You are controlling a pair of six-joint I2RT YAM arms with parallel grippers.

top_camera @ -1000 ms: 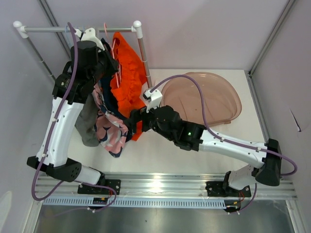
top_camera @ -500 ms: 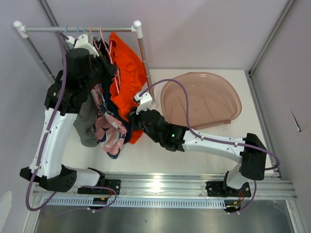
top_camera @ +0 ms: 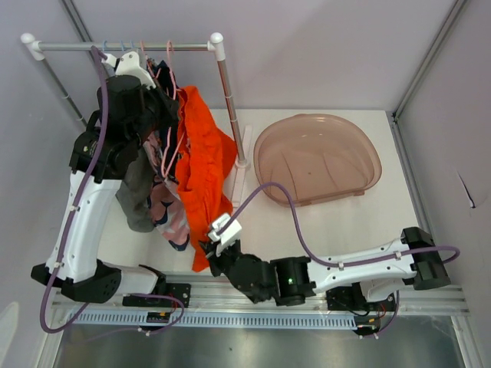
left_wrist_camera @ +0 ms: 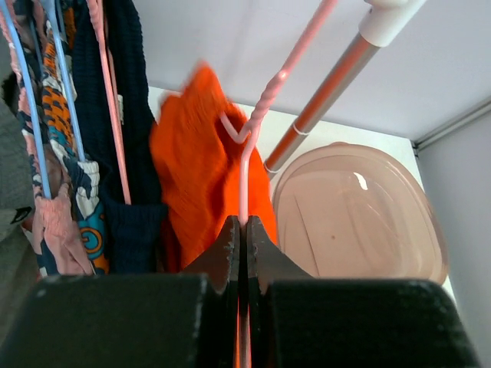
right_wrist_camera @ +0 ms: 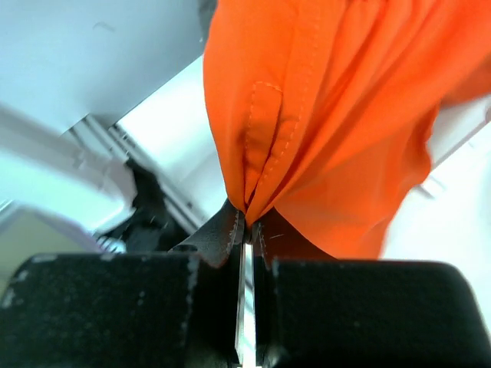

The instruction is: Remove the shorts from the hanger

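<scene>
The orange shorts (top_camera: 203, 165) hang from a pink wire hanger (left_wrist_camera: 253, 130) and are stretched down toward the near edge of the table. My left gripper (left_wrist_camera: 242, 226) is shut on the hanger's wire just below its twisted neck, up by the rack (top_camera: 123, 46). In the top view it sits among the hanging clothes (top_camera: 163, 107). My right gripper (top_camera: 209, 250) is low by the front rail, shut on a bunched fold of the shorts' lower edge (right_wrist_camera: 247, 218). The orange cloth (right_wrist_camera: 337, 115) fans out above its jaws.
A navy garment (left_wrist_camera: 126, 115), a floral one (top_camera: 165, 207) and a grey one (top_camera: 138, 195) hang on other hangers beside the shorts. The rack's right post (top_camera: 230, 107) stands behind them. A brown translucent basin (top_camera: 322, 161) lies at the back right.
My right gripper closed on the shorts and swung back toward the near edge, pulling them out long. The left arm shifted slightly left, still holding the hanger.
</scene>
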